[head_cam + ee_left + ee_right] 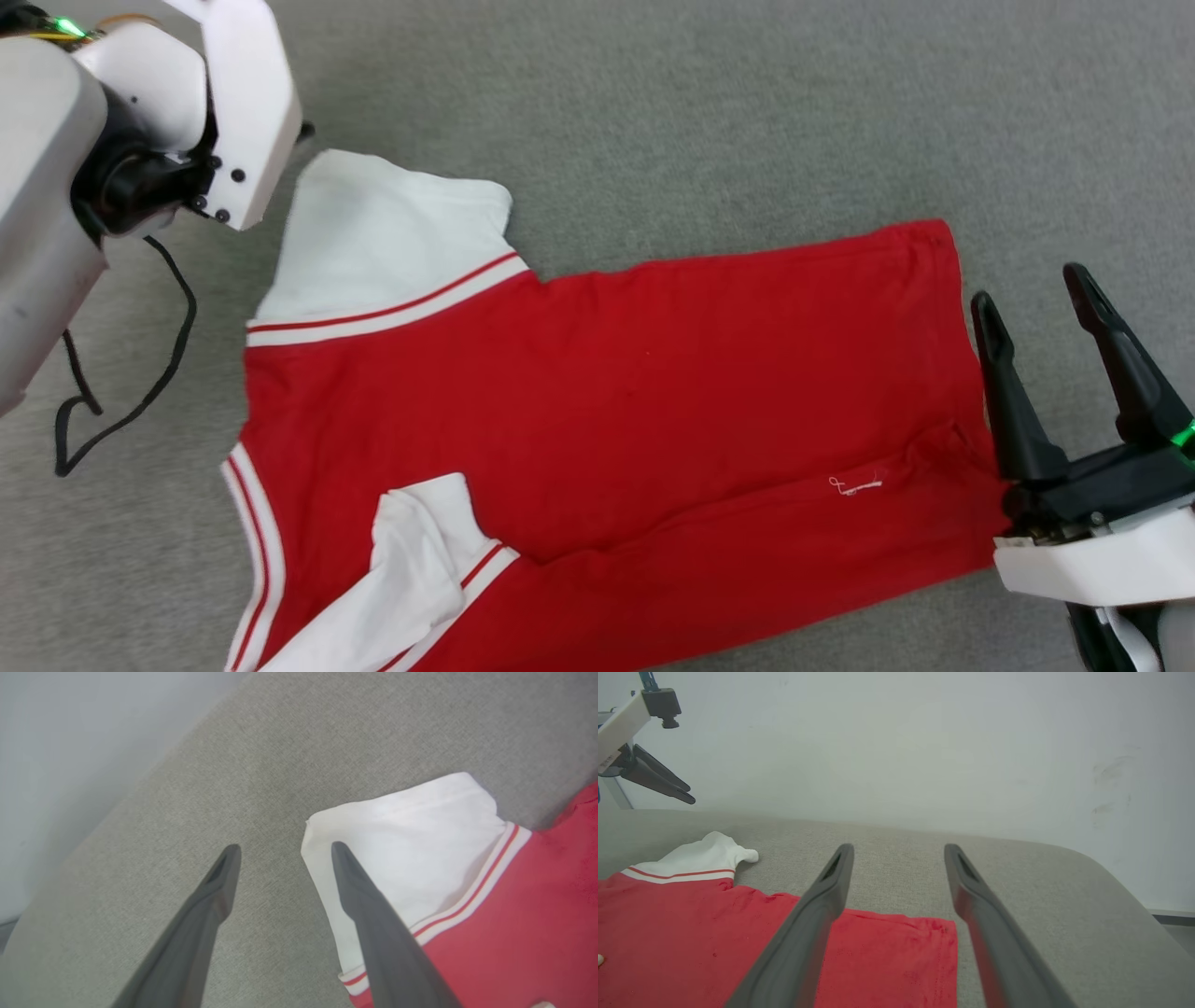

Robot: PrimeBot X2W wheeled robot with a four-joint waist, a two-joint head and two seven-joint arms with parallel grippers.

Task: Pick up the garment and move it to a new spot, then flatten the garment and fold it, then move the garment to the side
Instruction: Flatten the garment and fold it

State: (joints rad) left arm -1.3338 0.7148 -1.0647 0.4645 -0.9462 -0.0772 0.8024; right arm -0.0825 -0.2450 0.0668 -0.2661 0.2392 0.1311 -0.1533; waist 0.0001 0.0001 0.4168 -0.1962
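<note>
Plainly, the garment is light, limp jersey. We judge that it will sag and stretch from any single pinch, slide easily on the grey cloth-covered counter, and crease instead of holding a shape. It lies spread across the counter with its plain red side up and its hem towards our right side. The far sleeve lies flat and open beyond the striped trim. The near sleeve is folded back over the red body, and a long ridge runs through the cloth near the lower edge.

Our left tool hangs wide and empty. One finger is over the outer edge of the far sleeve and the other over bare counter. Our right tool also stands wide and empty, just beside the hem. We would take hold at two edges at once, a sleeve or shoulder seam on the left and a hem corner on the right, because doubled seams give more to pinch than a single layer.

Bare counter lies open beyond the garment and past the hem. The wall stands close behind the rounded far edge, so we would keep lifts low there. A loose black cable hangs beside the left arm, near the collar end.
</note>
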